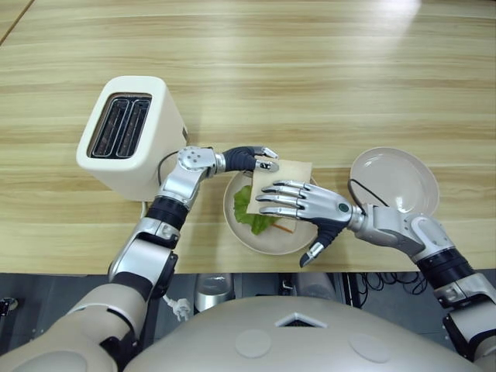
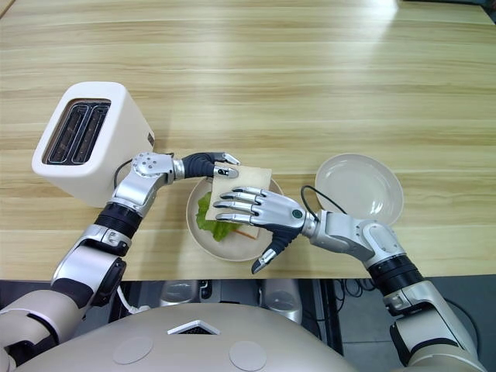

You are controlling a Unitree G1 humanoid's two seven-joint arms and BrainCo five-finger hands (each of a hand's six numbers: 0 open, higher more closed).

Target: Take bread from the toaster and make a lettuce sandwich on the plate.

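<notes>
A cream toaster [image 1: 128, 136] stands at the left, and both its slots look dark. A round plate [image 1: 260, 245] lies near the table's front edge with green lettuce [image 1: 249, 211] on it. My left hand [image 1: 249, 160] is shut on the left corner of a pale bread slice [image 1: 293, 170], holding it over the plate's far side, above the lettuce. My right hand [image 1: 310, 205] hovers over the plate, open with fingers spread, its fingertips [image 1: 267, 198] lying across the slice's near part. What is under the right hand is hidden.
A second round dish [image 1: 395, 182] sits empty at the right, next to my right wrist. The toaster's cord [image 1: 177, 307] hangs off the front edge. Bare wooden table [image 1: 310, 70] stretches behind everything.
</notes>
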